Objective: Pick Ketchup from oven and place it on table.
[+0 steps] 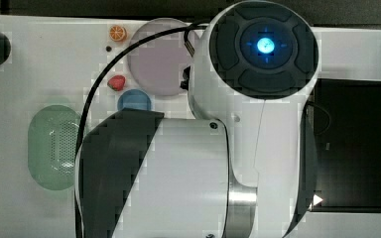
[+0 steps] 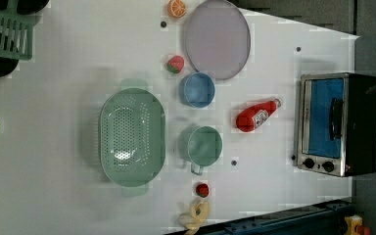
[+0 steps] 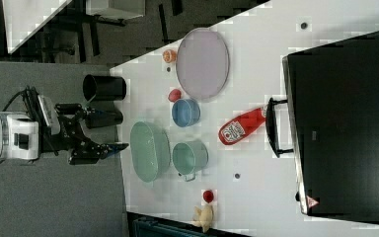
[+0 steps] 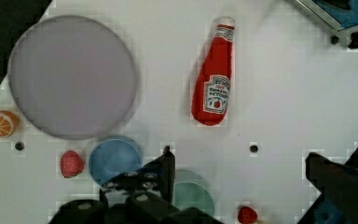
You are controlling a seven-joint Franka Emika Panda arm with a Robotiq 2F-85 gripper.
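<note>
On the table (image 2: 54, 147) lies one Ketchup (image 2: 255, 115), two strawberries (image 2: 175, 64); claw (image 3: 109, 146) released.

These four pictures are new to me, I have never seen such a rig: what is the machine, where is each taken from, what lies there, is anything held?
It is one robot arm with a two-fingered gripper, open and holding nothing. The top view looks down over the arm; the left and right views look at the table from off the arm; the wrist view rides on the arm. A ketchup bottle lies on the table in front of the closed oven. Also there: a lilac plate, blue bowl, green cup and green colander.
</note>
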